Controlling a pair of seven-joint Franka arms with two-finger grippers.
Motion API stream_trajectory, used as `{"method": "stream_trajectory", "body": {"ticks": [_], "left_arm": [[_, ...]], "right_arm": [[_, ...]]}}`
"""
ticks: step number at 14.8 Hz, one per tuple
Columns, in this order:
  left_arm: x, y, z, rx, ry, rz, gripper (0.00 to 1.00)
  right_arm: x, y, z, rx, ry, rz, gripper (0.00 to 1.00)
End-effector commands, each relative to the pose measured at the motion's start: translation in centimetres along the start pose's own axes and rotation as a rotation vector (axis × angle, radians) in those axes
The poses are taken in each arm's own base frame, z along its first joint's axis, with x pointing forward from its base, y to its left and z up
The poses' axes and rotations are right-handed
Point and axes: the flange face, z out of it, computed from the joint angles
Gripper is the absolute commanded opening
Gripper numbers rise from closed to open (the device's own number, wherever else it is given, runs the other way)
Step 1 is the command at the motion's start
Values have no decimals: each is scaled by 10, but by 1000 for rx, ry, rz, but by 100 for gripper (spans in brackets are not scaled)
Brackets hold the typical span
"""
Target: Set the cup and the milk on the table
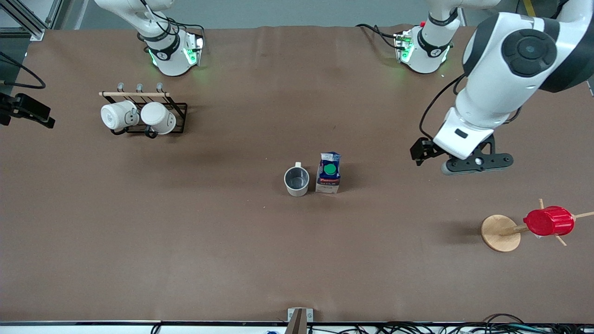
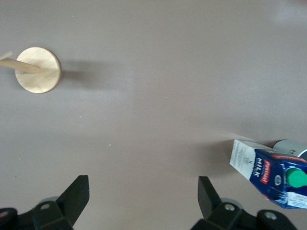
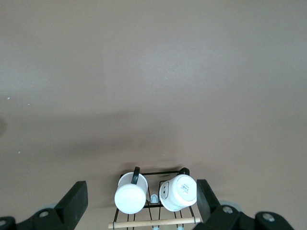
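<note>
The cup (image 1: pixel 296 181), grey-beige with a dark inside, stands upright on the brown table (image 1: pixel 222 250) near its middle. The milk (image 1: pixel 329 172), blue and white with a green cap, stands right beside it toward the left arm's end. In the left wrist view the milk (image 2: pixel 271 172) and a sliver of the cup (image 2: pixel 292 147) show at the edge. My left gripper (image 1: pixel 478 163) (image 2: pixel 142 184) is open and empty, over bare table toward the left arm's end, well apart from the milk. My right gripper (image 3: pixel 141 184) is open and empty, high over the mug rack; it is at the left edge of the front view.
A black wire rack (image 1: pixel 178 111) (image 3: pixel 153 173) holding two white mugs stands toward the right arm's end. A wooden peg stand (image 1: pixel 500 233) (image 2: pixel 38 69) carrying a ribbed red cup (image 1: pixel 549 221) stands toward the left arm's end, nearer the front camera than my left gripper.
</note>
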Motion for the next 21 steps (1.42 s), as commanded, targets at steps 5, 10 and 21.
{"method": "stream_trajectory", "body": {"ticks": [5, 10, 21], "left_arm": [[-15, -56, -19, -45, -20, 29, 100], [-8, -88, -53, -83, 28, 25, 100], [-22, -90, -80, -82, -89, 70, 98]], "right_arm": [[-11, 0, -3, 48, 6, -14, 100], [-11, 2, -3, 48, 4, -11, 100], [-11, 2, -3, 48, 3, -10, 100]]}}
